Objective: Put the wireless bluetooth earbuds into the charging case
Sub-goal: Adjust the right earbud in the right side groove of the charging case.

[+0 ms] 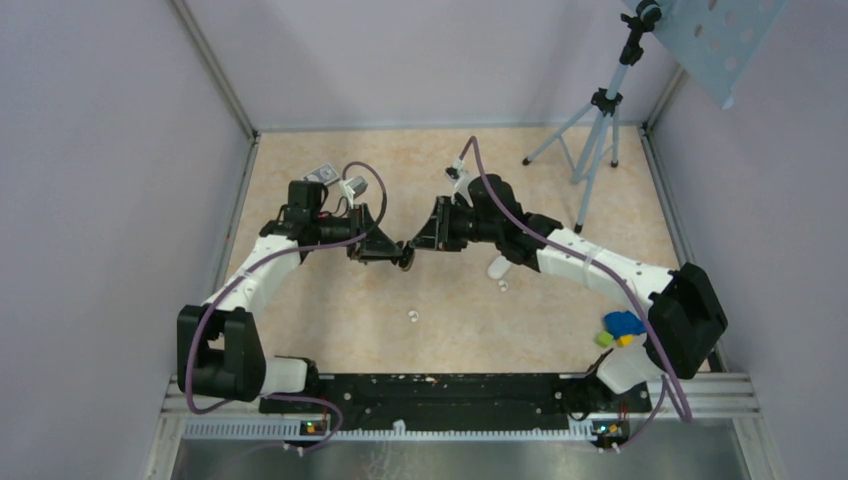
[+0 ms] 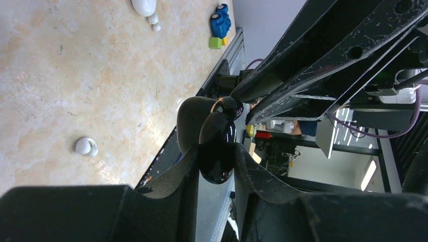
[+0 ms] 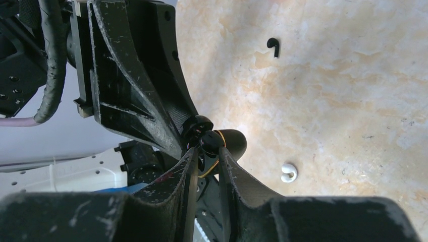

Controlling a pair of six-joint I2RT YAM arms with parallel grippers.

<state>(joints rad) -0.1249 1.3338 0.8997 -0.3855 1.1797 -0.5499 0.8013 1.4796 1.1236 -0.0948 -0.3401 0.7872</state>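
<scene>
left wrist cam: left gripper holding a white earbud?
No, the left gripper clamps a glossy black oval piece; a tiny white rounded plastic earbud lies loose on the beige table.

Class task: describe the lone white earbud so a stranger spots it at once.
Find the black rail at the near edge of the table. Just beyond its middle lies a white earbud. Unlike the other bud, it lies alone, away from the white case.
</scene>
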